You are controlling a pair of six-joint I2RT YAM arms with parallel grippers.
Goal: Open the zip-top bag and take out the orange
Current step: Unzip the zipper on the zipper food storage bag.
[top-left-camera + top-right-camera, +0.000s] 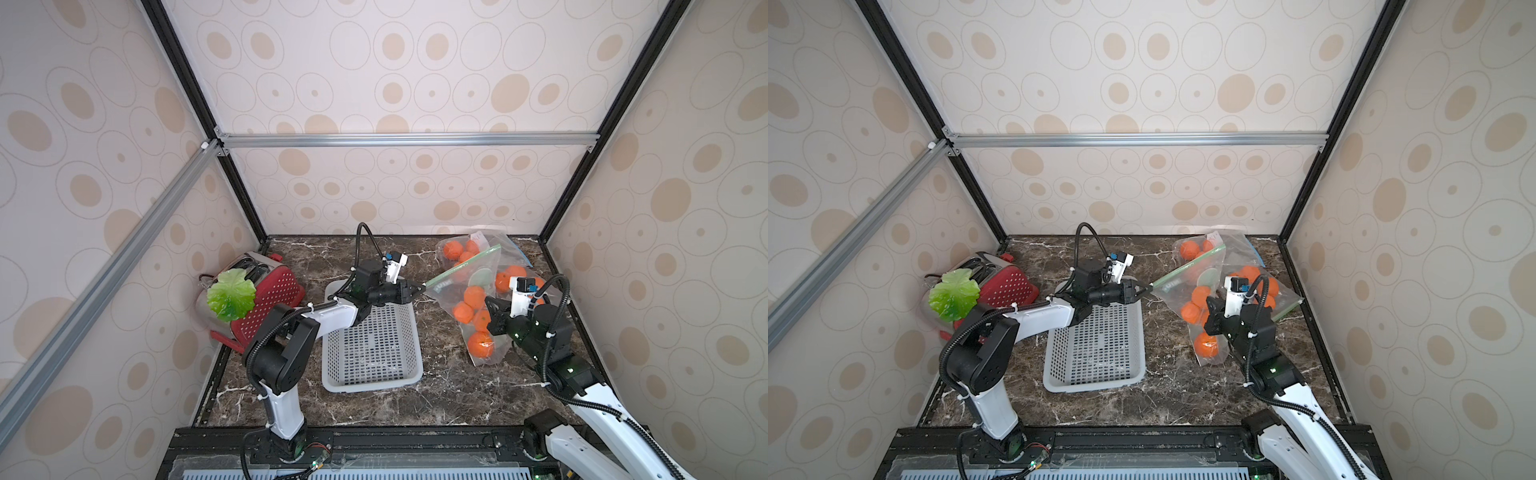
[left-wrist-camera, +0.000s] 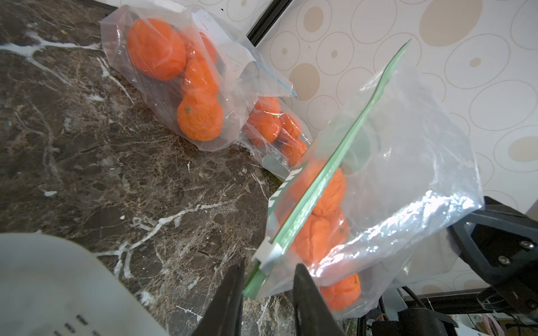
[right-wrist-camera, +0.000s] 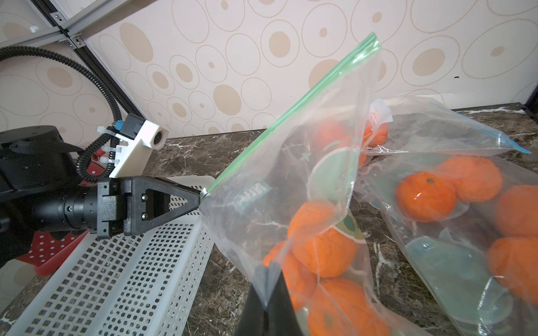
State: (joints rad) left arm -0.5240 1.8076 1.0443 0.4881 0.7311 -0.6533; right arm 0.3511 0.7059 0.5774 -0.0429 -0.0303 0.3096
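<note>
A clear zip-top bag [image 1: 461, 276] [image 3: 291, 174] with a green zip strip [image 2: 334, 171] hangs between my two grippers, right of the basket. Several oranges [image 1: 473, 296] [image 3: 326, 250] lie inside it. My left gripper [image 1: 420, 286] [image 2: 269, 266] is closing on the bag's near zip corner, the white slider [image 2: 266, 253] right at its fingertips. My right gripper [image 1: 491, 305] [image 3: 266, 270] is shut on the plastic of the bag's side edge, lower down. In both top views the strip runs as one unbroken line.
Two more clear bags of oranges lie behind, one at the back [image 1: 457, 249], one [image 1: 513, 276] by the right arm. A white perforated basket [image 1: 374, 384] sits under the left arm. A red toaster [image 1: 274, 295] with a green leaf [image 1: 230, 293] stands at the left wall.
</note>
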